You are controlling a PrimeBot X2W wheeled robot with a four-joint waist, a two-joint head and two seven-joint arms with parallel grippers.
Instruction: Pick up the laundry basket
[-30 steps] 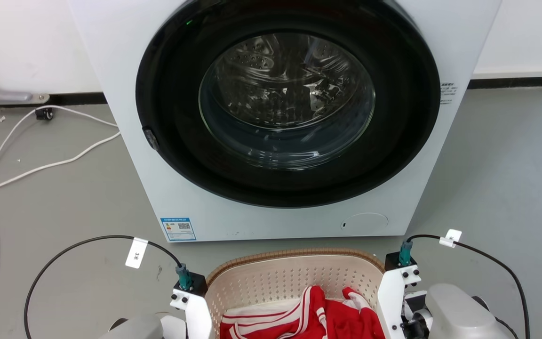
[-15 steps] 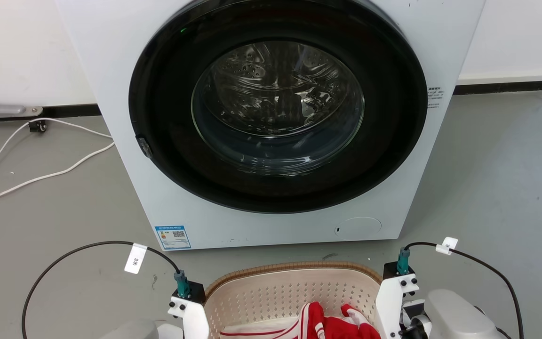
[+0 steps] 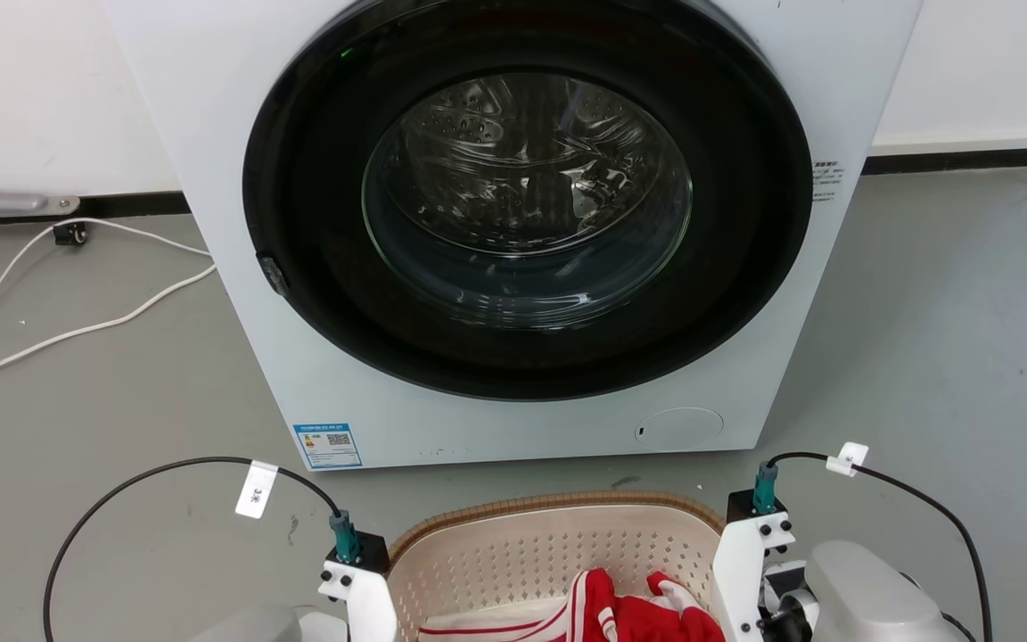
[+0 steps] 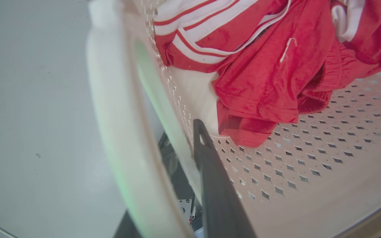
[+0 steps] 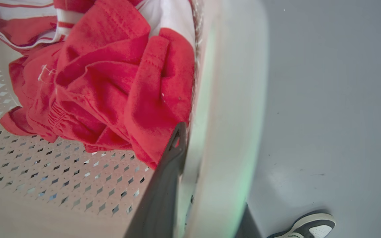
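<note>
Head view: the cream-white perforated plastic laundry basket (image 3: 558,504), brown-rimmed, sits between my arms before the white washing machine (image 3: 237,178). Left wrist view: left fingers (image 4: 210,165) closed across its side wall. Right wrist view: right fingers (image 5: 167,172) seemingly likewise. I judge it light and flexy, so lift evenly by both sides.

Your head cam sits high, tilted forward and down at the washing machine (image 3: 478,428) front, with the laundry basket (image 3: 549,553) clipped at the bottom edge. Both wrist cams are jammed right up against opposite basket walls, looking down inside, so you get the same red-and-white clothes (image 3: 647,620) in all three.
</note>
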